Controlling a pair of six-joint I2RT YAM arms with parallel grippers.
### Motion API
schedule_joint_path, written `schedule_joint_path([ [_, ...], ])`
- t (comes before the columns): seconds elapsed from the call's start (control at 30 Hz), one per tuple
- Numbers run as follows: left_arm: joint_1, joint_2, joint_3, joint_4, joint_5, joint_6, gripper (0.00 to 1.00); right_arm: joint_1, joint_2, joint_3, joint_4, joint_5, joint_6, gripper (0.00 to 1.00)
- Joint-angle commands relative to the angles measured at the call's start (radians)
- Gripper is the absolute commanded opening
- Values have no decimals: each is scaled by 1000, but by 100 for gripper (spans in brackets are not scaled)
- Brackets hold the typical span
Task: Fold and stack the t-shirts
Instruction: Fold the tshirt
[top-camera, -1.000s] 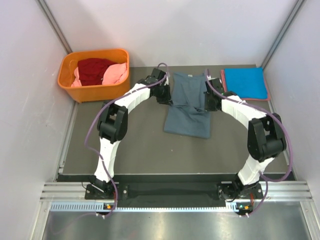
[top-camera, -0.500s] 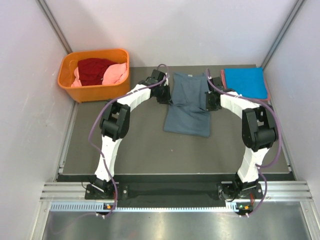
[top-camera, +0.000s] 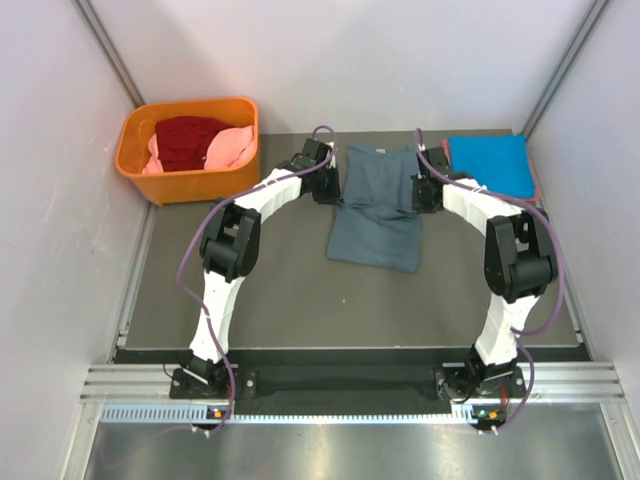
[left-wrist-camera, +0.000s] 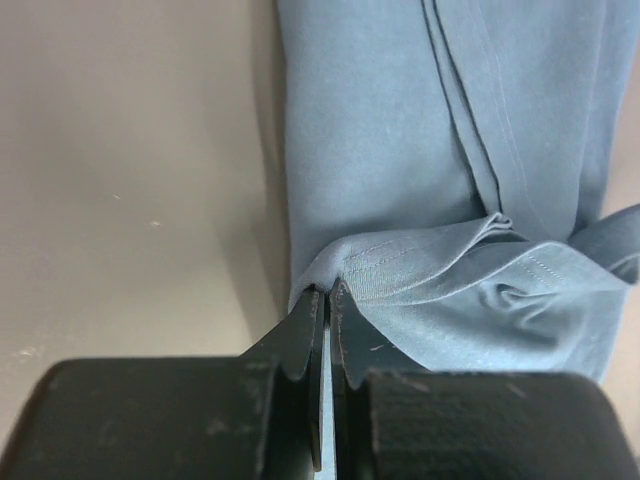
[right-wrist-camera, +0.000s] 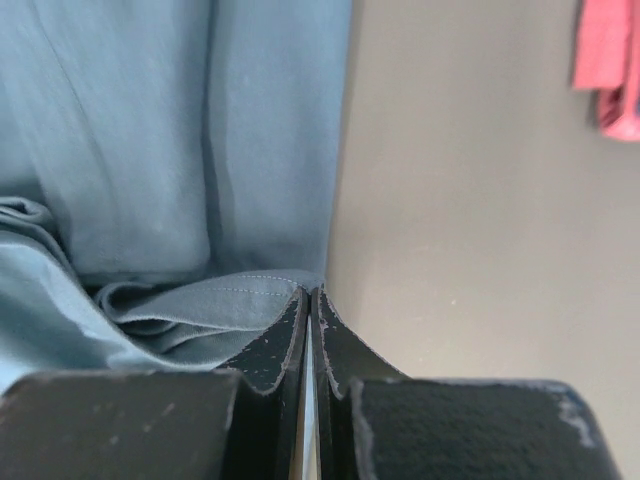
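The slate grey-blue t-shirt (top-camera: 377, 205) lies mid-table as a long narrow strip, its near end folded up over itself. My left gripper (top-camera: 331, 192) is shut on the hem corner at the shirt's left edge (left-wrist-camera: 400, 265). My right gripper (top-camera: 419, 193) is shut on the hem corner at its right edge (right-wrist-camera: 200, 300). Both hold the folded-over layer partway up the strip. A bright blue tee (top-camera: 490, 165) lies folded on a salmon-red one (top-camera: 535, 185) at the back right. Dark red (top-camera: 188, 140) and pink (top-camera: 233, 148) tees sit in the basket.
The orange plastic basket (top-camera: 185, 182) stands at the back left, beside the left wall. The dark table mat (top-camera: 270, 290) extends toward the arm bases. A corner of the salmon-red tee shows in the right wrist view (right-wrist-camera: 610, 60).
Both grippers have carried the shirt's near hem farther toward the back, shortening the visible strip. The right arm's elbow swung in closer to the shirt.
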Motion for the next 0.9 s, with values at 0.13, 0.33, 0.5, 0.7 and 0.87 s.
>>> schedule_joint_path([
  [0.13,14,-19,29,71,-44,17,0,-25,8,78,28,14,-25,0],
  [0.33,14,-5,42,65,-54,15,10,-31,55,120,28,4,-45,1],
  [0.5,14,-29,77,-6,-168,57,19,-45,70,173,28,-23,-51,13],
  [0.7,0,-123,53,-67,-308,83,21,-48,-35,141,22,-85,-23,28],
  [0.87,-35,-163,-20,-24,-138,81,20,-33,-115,40,39,-176,12,7],
])
